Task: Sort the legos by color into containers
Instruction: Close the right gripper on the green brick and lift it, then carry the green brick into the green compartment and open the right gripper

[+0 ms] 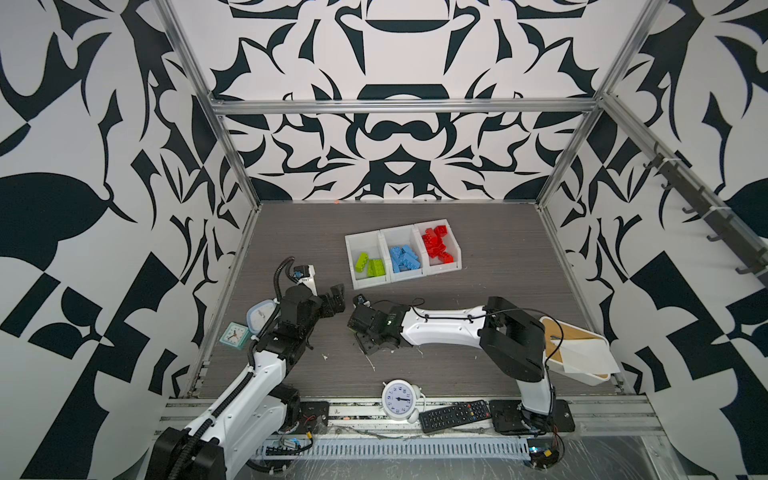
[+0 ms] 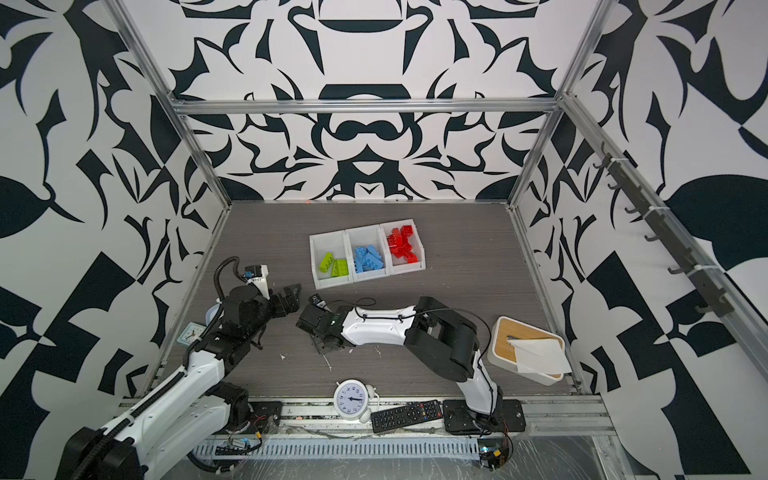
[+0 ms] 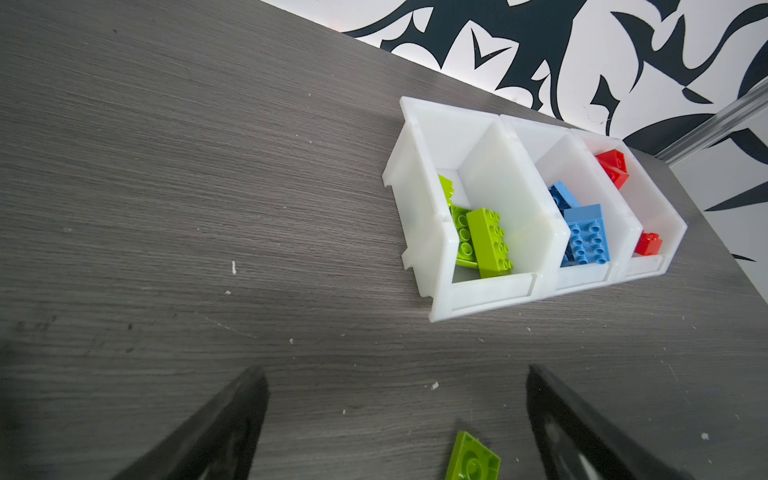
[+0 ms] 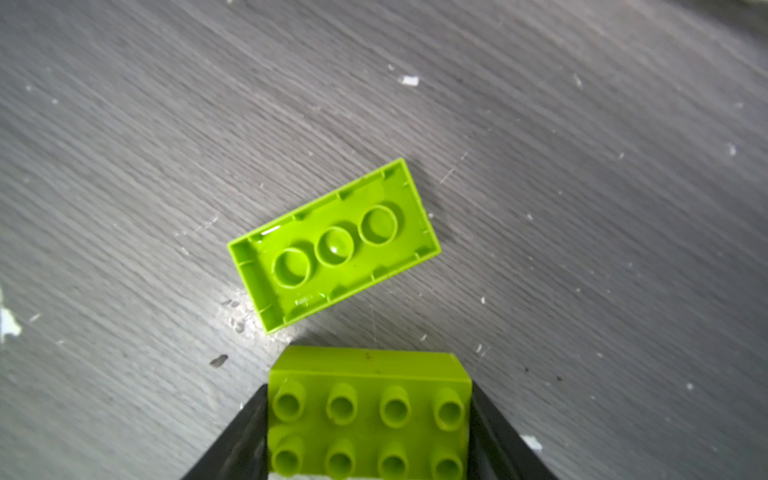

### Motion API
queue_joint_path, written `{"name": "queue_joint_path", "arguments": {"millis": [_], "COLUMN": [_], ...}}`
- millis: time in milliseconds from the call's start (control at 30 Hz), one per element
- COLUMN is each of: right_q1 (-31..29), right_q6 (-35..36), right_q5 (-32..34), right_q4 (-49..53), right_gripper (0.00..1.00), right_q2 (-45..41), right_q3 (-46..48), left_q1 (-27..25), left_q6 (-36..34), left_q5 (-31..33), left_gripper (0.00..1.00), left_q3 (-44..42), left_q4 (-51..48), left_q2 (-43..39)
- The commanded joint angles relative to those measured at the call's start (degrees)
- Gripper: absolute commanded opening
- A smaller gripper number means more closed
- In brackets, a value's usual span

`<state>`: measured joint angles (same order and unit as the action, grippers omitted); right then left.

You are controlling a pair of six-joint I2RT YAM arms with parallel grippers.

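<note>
The containers (image 1: pixel 370 283) (image 2: pixel 332 284) are three joined white bins at mid-table. They hold lime green legos (image 1: pixel 370 266), light blue legos (image 1: pixel 404 258) and red legos (image 1: pixel 436 245), one colour per bin from left to right. My right gripper (image 4: pixel 370 415) (image 1: pixel 356 332) is low over the table in front of the bins, shut on a studded lime green lego (image 4: pixel 370 411) by its two ends. Another green lego (image 4: pixel 334 245) (image 3: pixel 473 459) lies upside down on the table just beyond it. My left gripper (image 3: pixel 395 374) (image 1: pixel 337 297) hovers open and empty beside the right one.
A round white alarm clock (image 1: pixel 401 401) and a black remote (image 1: pixel 455 414) lie at the front edge. A white bin with a wooden lid (image 1: pixel 577 349) stands at the right. A small teal clock (image 1: pixel 235 333) and a lidded tub (image 1: pixel 262 313) sit behind the left arm.
</note>
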<state>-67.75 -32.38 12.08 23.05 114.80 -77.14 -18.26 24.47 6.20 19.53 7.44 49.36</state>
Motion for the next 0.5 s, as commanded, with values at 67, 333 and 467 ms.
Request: {"name": "queue_joint_path", "arguments": {"millis": [67,333,467], "right_q1": [-0.01,2.26,4.64], "right_q6": [0.19,3.57,6.07], "right_q5": [2.33,1.83,2.12], "right_q4": [-1.56,-1.5,-2.1], "right_gripper": [0.62,0.57,0.56], "right_q2": [-5.79,-10.76,-11.4], "right_q3": [1.6,1.94,-0.59], "left_q1": [0.33,0.33,0.33], "left_q6": [0.67,0.58,0.93], "left_q5": [-0.63,-2.08,-2.59], "left_gripper": [1.0,1.0,1.0], "left_q3": [1.68,2.8,2.72], "left_q4": [-0.02,-0.58,-0.5], "left_q2": [0.68,2.4,2.06]}}
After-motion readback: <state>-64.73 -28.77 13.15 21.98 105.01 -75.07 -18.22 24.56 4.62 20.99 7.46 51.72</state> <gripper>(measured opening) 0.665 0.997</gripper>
